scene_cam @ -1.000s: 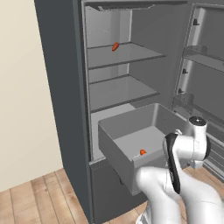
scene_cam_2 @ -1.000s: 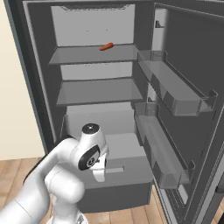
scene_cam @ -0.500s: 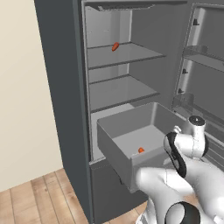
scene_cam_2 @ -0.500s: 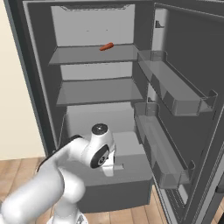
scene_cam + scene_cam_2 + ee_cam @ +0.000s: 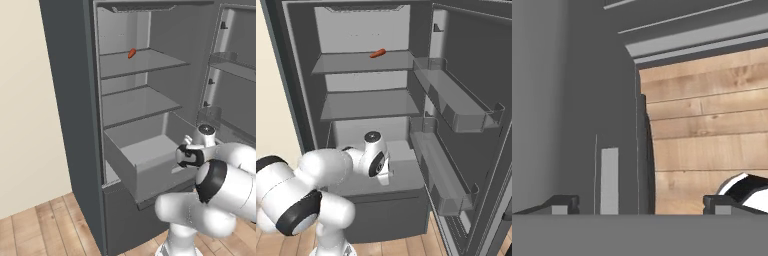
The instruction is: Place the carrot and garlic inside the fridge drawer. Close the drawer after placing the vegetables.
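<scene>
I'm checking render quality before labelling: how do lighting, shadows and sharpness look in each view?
Left base view: flat, even light, no glare, the fridge drawer crisp. Right base view: soft shading under the shelves, the small reddish-orange piece sharp. Hand view: everything in focus, wood floor grain clear, no blur.

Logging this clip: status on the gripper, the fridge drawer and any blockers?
Gripper open, fingers wide, nothing held. Fridge drawer pulled out, not closed. Arm hangs over the drawer, hiding its contents. Reddish-orange piece on upper shelf.

white rounded arm (image 5: 220,195), dark joints (glossy)
</scene>
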